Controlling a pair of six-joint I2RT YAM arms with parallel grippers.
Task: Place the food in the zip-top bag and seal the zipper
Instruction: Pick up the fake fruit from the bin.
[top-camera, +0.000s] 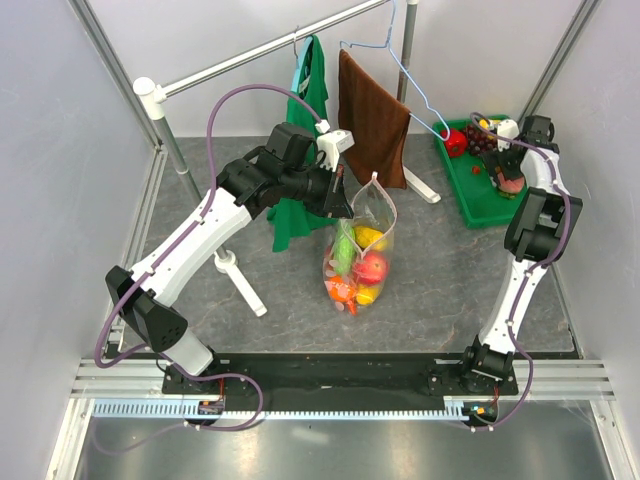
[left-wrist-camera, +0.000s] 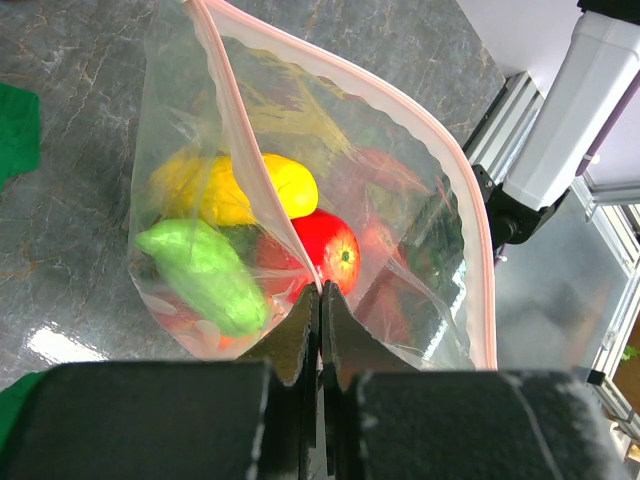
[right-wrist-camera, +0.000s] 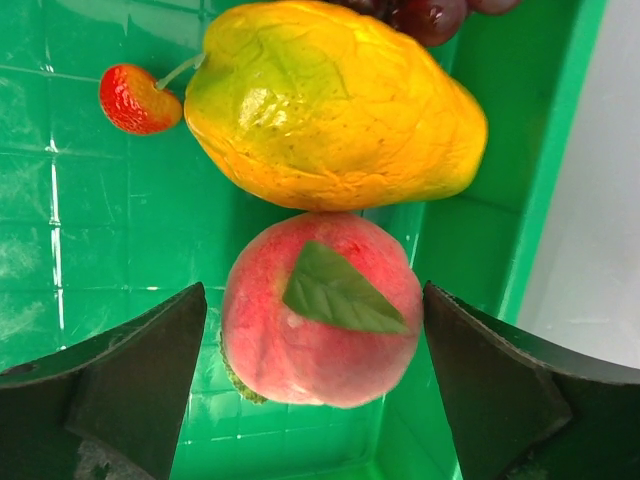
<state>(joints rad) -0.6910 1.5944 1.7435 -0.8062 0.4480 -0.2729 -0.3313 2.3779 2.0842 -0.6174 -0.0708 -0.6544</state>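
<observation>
The zip-top bag (top-camera: 362, 250) stands open-mouthed mid-table, holding yellow, red, green and orange toy food. My left gripper (top-camera: 341, 200) is shut on its rim; in the left wrist view the closed gripper (left-wrist-camera: 321, 300) pinches the pink zipper strip (left-wrist-camera: 250, 190), with a yellow fruit (left-wrist-camera: 285, 185), a red apple (left-wrist-camera: 325, 250) and a green vegetable (left-wrist-camera: 205, 280) inside. My right gripper (top-camera: 512, 182) is open over the green tray (top-camera: 470, 195). In the right wrist view the open gripper (right-wrist-camera: 315, 345) straddles a pink peach (right-wrist-camera: 320, 310), apart from it, below a yellow-orange mango (right-wrist-camera: 330, 105).
A small strawberry (right-wrist-camera: 135, 98) and purple grapes (right-wrist-camera: 430, 15) also lie in the tray. A red fruit (top-camera: 455, 142) sits at the tray's far end. A green cloth (top-camera: 305, 150) and brown towel (top-camera: 372, 120) hang from a rail behind the bag.
</observation>
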